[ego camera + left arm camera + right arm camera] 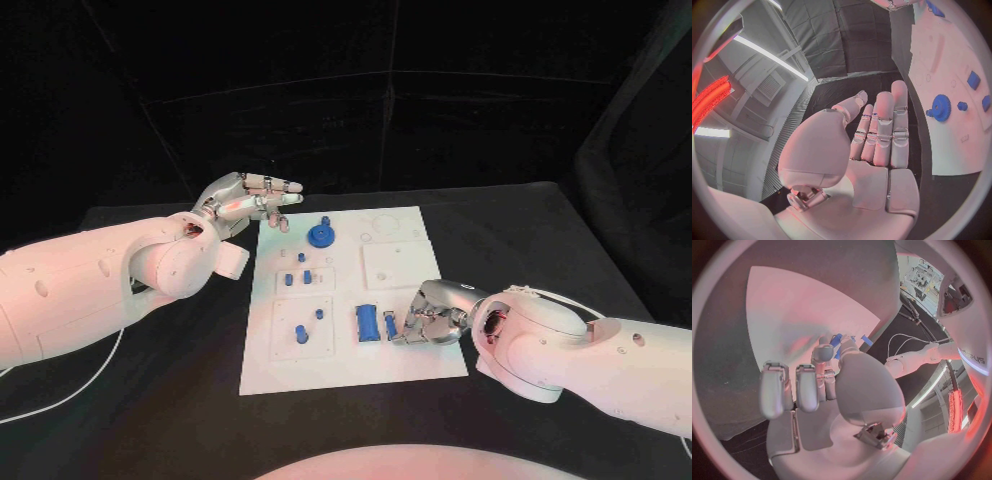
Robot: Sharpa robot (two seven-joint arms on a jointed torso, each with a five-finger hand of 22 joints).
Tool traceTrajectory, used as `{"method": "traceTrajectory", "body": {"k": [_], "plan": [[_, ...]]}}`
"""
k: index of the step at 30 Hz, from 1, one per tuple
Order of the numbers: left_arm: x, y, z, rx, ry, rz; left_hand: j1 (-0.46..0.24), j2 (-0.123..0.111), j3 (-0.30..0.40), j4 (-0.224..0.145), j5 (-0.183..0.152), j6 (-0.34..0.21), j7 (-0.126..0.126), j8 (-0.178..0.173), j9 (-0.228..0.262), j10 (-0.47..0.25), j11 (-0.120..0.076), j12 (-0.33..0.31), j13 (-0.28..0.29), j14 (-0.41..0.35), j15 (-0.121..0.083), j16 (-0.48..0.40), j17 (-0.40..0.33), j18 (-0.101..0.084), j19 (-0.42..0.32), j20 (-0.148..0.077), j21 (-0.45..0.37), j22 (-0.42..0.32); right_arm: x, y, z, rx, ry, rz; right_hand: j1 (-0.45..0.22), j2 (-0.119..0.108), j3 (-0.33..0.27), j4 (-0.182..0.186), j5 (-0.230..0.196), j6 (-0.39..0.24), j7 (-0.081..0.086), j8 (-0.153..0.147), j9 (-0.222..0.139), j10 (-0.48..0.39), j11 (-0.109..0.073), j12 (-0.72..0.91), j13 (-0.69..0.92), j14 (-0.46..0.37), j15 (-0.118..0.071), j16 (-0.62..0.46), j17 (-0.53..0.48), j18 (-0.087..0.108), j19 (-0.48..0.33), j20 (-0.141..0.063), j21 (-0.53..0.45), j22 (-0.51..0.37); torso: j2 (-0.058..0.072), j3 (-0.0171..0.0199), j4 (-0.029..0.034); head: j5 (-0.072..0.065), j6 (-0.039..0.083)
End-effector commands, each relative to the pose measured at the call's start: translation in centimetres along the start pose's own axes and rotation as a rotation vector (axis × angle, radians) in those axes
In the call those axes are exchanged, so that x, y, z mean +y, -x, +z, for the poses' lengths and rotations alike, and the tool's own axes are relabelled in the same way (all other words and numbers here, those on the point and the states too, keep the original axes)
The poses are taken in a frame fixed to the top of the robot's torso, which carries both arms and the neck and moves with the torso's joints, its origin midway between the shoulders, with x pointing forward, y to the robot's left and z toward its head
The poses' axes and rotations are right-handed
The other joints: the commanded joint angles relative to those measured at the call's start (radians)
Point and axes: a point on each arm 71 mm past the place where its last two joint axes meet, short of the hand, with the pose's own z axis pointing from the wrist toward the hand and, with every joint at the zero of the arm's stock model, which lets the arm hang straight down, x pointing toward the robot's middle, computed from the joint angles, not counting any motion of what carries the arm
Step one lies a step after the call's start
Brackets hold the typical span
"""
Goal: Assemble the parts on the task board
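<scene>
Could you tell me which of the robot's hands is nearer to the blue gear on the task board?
Left. The left hand hovers at the task board's far left edge, a short way from the blue gear. The right hand is at the board's near right side, well beyond the gear.

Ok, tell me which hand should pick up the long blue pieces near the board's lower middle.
Right. The right hand already sits beside the long blue pieces on the task board; the left hand hovers open at the far corner.

Dim room, black backdrop. Pinkish light tints both arms and the task board (346, 300), which stands out bright against the dark counter (144, 390). Wrist views bend heavily at their rims; ceiling strip lights glare, near fingers soft.
</scene>
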Motion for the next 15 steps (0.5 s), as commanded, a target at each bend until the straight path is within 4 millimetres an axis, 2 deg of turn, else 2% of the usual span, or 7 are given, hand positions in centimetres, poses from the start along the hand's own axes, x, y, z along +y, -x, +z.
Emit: {"method": "traceTrajectory", "body": {"k": [1, 5, 12, 15], "plan": [[-0.14, -0.10, 0.02, 0.008, -0.006, -0.006, 0.003, 0.004, 0.000, -0.004, 0.003, -0.004, 0.005, 0.006, -0.001, -0.006, 0.003, 0.003, -0.002, -0.008, 0.000, 0.002, -0.001, 0.014, -0.004, 0.001, -0.004, -0.002, -0.09, 0.16, 0.18, -0.023, -0.021, -0.010, 0.005, 0.013, -0.003, -0.003, -0.001, -0.004, -0.001, 0.000, 0.001, -0.006, -0.001, 0.000, 0.003, 0.059, 0.005, -0.006, 0.024, -0.014, -0.001, 0.004, -0.003, 0.118, 0.000, 0.0005, -0.0009, 0.002, -0.001], [-0.14, -0.08, 0.01, 0.008, -0.005, -0.006, 0.003, 0.004, 0.000, -0.004, 0.003, -0.004, 0.005, 0.006, -0.001, -0.006, 0.003, 0.003, -0.002, -0.008, 0.000, 0.002, -0.001, 0.014, -0.004, 0.001, -0.004, -0.002, -0.20, 0.35, 0.41, -0.054, -0.037, 0.002, -0.003, 0.025, -0.014, 0.007, 0.011, -0.002, -0.002, 0.001, 0.003, -0.002, -0.001, 0.006, 0.007, 0.060, 0.005, -0.005, 0.026, -0.015, 0.001, 0.004, -0.002, 0.120, 0.000, 0.0006, -0.0013, 0.001, -0.002], [-0.14, -0.12, 0.02, 0.009, -0.005, -0.006, 0.003, 0.004, 0.000, -0.004, 0.003, -0.004, 0.005, 0.006, -0.001, -0.006, 0.003, 0.003, -0.002, -0.008, 0.000, 0.002, -0.001, 0.014, -0.004, 0.001, -0.004, -0.002, -0.29, 0.25, 0.72, -0.043, -0.047, -0.003, 0.003, 0.022, -0.019, 0.004, 0.009, -0.003, -0.002, 0.001, 0.003, -0.003, -0.002, 0.002, 0.005, 0.060, 0.005, -0.006, 0.025, -0.014, 0.000, 0.004, -0.003, 0.119, -0.001, 0.0001, 0.0002, 0.001, -0.002], [-0.14, -0.11, 0.02, 0.009, -0.005, -0.006, 0.002, 0.005, 0.000, -0.004, 0.003, -0.004, 0.005, 0.006, -0.001, -0.007, 0.003, 0.004, -0.002, -0.008, 0.001, 0.002, -0.002, 0.014, -0.004, 0.001, -0.005, -0.002, -0.21, 0.14, 0.78, -0.030, -0.044, -0.004, 0.011, 0.018, -0.026, -0.002, 0.005, -0.005, -0.002, 0.001, 0.003, -0.005, -0.001, -0.004, 0.002, 0.059, 0.005, -0.008, 0.022, -0.014, -0.002, 0.004, -0.004, 0.116, -0.001, 0.0003, -0.0010, 0.002, -0.002]]}}
